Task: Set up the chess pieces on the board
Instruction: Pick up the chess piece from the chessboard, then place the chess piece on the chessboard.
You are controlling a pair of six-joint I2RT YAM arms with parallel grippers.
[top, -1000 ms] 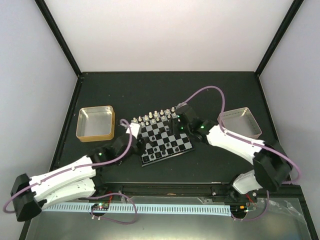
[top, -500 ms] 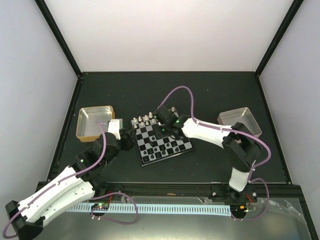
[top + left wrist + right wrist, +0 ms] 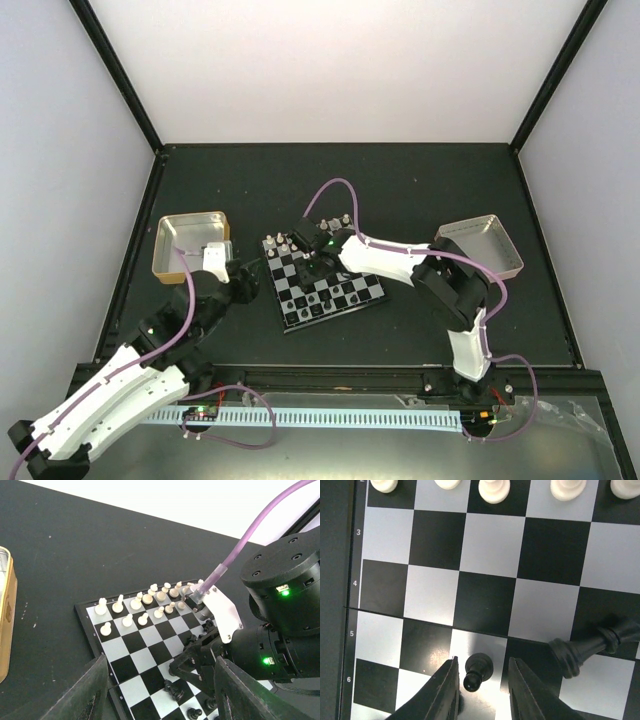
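The board (image 3: 352, 290) lies mid-table, with white chess pieces (image 3: 142, 605) in two rows along its far side. My right gripper (image 3: 482, 690) reaches down over the board's left half (image 3: 308, 280), open. Its fingers (image 3: 442, 692) straddle an upright black pawn (image 3: 478, 670) with a gap on each side. A taller black piece (image 3: 582, 649) lies toppled just to the right. Other black pieces (image 3: 192, 712) stand on the near rows. My left gripper (image 3: 165, 700) hangs open at the board's left edge (image 3: 250, 285), with nothing between its fingers.
A gold-rimmed tray (image 3: 188, 246) sits left of the board, close behind my left wrist. A silver metal tray (image 3: 482, 244) sits to the right. The right arm's wrist (image 3: 285, 605) fills the right side of the left wrist view.
My right gripper has swept left from the board's right edge to its left half and narrowed its jaws around the pawn. My left arm has drawn back off the board, its jaws slightly wider.
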